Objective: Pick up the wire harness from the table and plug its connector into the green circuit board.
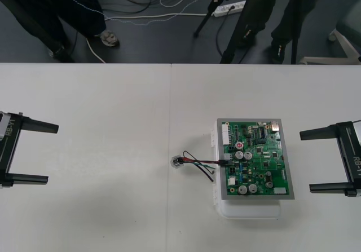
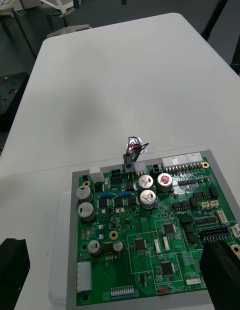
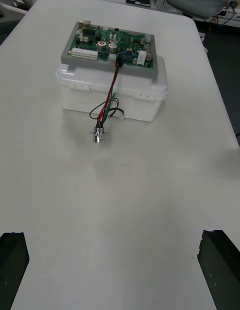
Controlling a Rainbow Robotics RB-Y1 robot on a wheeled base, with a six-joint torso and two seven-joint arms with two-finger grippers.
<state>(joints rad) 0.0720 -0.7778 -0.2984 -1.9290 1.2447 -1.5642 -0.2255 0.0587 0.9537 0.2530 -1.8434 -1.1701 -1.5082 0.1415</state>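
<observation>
Front view: left claw [image 1: 51, 154] is cut off behind its fingers by the picture edge, and right claw [image 1: 306, 161] likewise. Wrist views: left fingers [image 3: 11, 262] and right fingers [image 2: 222, 272] are clipped, tips alone in frame. White base [image 2: 59, 250] is mostly hidden under the green circuit board [image 2: 150, 230], whose edge nearest the right claw is in full view. Socket [image 2: 134, 142], beyond the plug [image 2: 129, 162] from the right claw, is half hidden by wires [image 2: 133, 149]; detail too small. Plug seating depth: can't tell.

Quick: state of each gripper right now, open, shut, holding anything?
Left gripper: open, holding nothing, at the left side of the table.
Right gripper: open, holding nothing, at the right, beside the green circuit board.
</observation>
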